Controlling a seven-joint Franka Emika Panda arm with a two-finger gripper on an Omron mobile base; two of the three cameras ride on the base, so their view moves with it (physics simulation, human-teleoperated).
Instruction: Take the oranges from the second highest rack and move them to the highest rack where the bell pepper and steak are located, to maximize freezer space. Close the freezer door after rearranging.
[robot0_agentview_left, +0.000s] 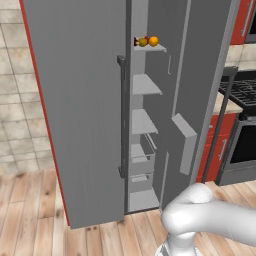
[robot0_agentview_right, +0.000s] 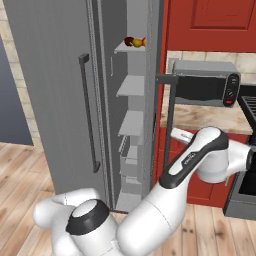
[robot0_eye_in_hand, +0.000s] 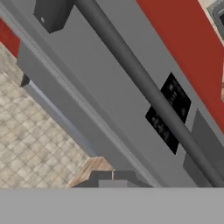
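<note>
Nearest us, the claw (robot0_eye_in_hand: 113, 176) is clenched on nothing, facing a bar handle. Beyond, the freezer door (robot0_agentview_left: 75, 110) stands open; the oranges (robot0_agentview_left: 148, 41) already sit on the highest rack (robot0_agentview_left: 152, 48). We judge closing the door remains, calling for a push on it.

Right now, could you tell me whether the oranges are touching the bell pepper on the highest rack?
Cannot tell: in the left base view the oranges and bell pepper overlap.
</note>
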